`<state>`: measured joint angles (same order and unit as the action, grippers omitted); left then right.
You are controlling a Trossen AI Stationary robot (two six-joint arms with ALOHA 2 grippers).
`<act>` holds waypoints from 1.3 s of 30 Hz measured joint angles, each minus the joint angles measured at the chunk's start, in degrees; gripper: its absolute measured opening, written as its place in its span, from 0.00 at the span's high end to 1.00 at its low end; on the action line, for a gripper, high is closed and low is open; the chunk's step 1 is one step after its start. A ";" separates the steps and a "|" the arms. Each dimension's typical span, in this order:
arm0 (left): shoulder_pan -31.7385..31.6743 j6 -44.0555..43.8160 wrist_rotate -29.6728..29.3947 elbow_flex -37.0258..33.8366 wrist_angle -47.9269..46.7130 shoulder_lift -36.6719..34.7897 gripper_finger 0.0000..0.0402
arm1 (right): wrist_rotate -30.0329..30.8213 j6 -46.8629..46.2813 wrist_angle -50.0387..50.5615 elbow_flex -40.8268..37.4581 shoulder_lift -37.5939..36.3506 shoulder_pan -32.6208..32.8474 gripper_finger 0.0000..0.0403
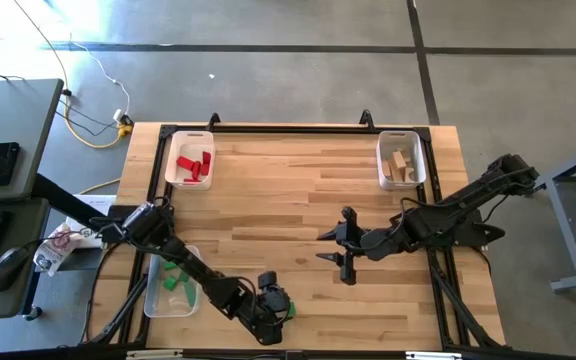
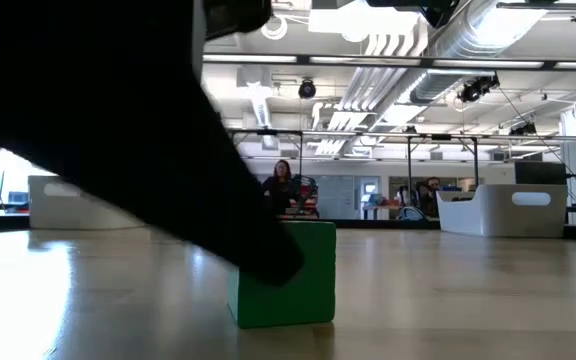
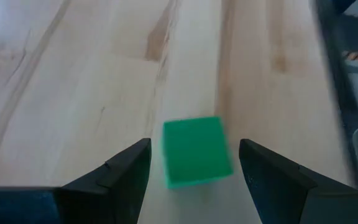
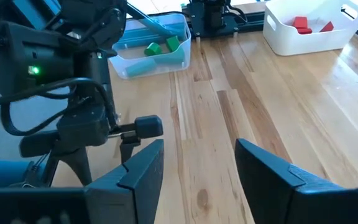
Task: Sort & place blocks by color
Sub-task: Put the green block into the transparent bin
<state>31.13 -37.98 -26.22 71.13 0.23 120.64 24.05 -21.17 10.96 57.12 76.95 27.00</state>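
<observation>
The left gripper (image 3: pixel 194 165) stands released, its 2 dark angular fingers flanking a smooth green cube (image 3: pixel 196 151) on the pale striped wooden table (image 3: pixel 73 93); the right gripper (image 4: pixel 199 163) waits unclenched, holding nothing.

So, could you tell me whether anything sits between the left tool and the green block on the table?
Nothing visible does: the green block lies on bare wood between the open left tool's fingers.
</observation>
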 joint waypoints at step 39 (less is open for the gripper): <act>-1.03 2.63 1.12 -0.11 -34.67 -11.10 0.74 | 0.00 -0.02 1.48 0.00 -0.02 0.00 0.54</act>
<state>30.11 -35.35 -25.10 71.02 -34.45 109.54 24.05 -21.19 12.44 57.12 76.93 27.00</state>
